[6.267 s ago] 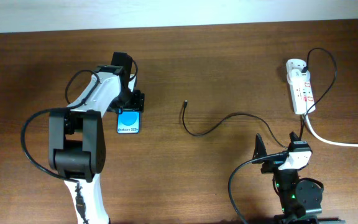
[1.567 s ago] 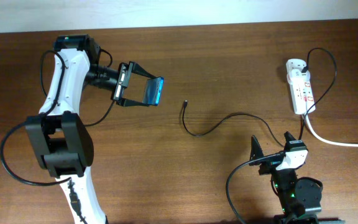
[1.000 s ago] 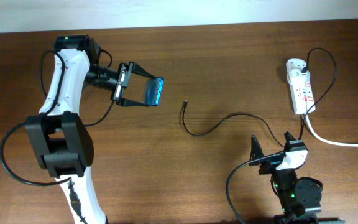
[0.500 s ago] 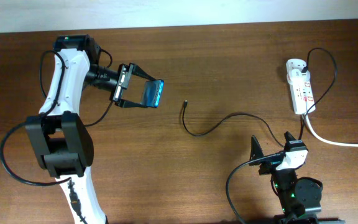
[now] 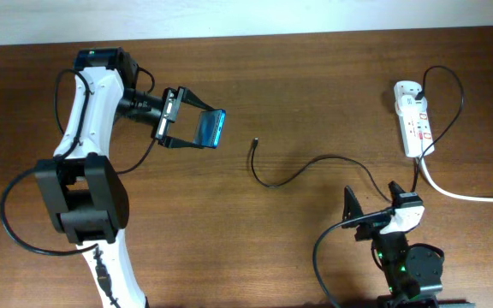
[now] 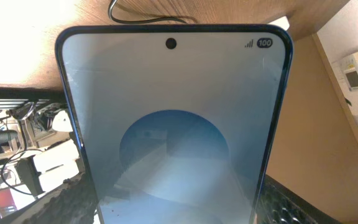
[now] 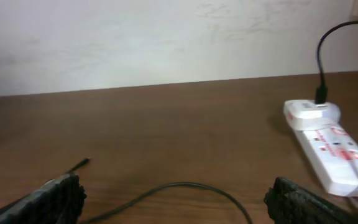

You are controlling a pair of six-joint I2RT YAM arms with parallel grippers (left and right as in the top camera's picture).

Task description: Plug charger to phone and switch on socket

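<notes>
Overhead, count: two arms, one phone (image 5: 214, 128), one charger (image 5: 291, 177), one socket (image 5: 412, 120), one white cord (image 5: 460, 195).
Overhead, left gripper (image 5: 208, 127): clamped on the phone, holding it off the table (image 5: 315, 77), tilted nearly on edge.
Overhead, charger: its single plug tip (image 5: 254, 143) lies on the wood near mid-table, right of the phone and apart from it. The cable curves past the right arm and loops round to the socket's far end.
Overhead, socket: flat near the table's right side, close to the far edge. The white cord leaves its near end and runs off the right edge.
Overhead, right gripper (image 5: 373, 201): near the front edge, with the cable passing just beside it.
Overhead, room: an open gap of wood lies between phone and plug tip. The stretch from plug tip to socket is crossed only by the cable.

Left wrist, count: one phone, two finger pads (image 6: 61, 202).
Left wrist, phone: fills the frame, pale blue screen with a darker blue circle, gripped at both long edges. A loop of cable shows above its top edge.

Right wrist, count: two fingers (image 7: 58, 193), one socket, one plug tip.
Right wrist, gripper: fingers spread wide apart at the frame's lower corners.
Right wrist, layout: socket at far right with a black lead rising from its far end, plug tip at left, cable arcing between, wall (image 7: 166, 37) behind the table edge.
</notes>
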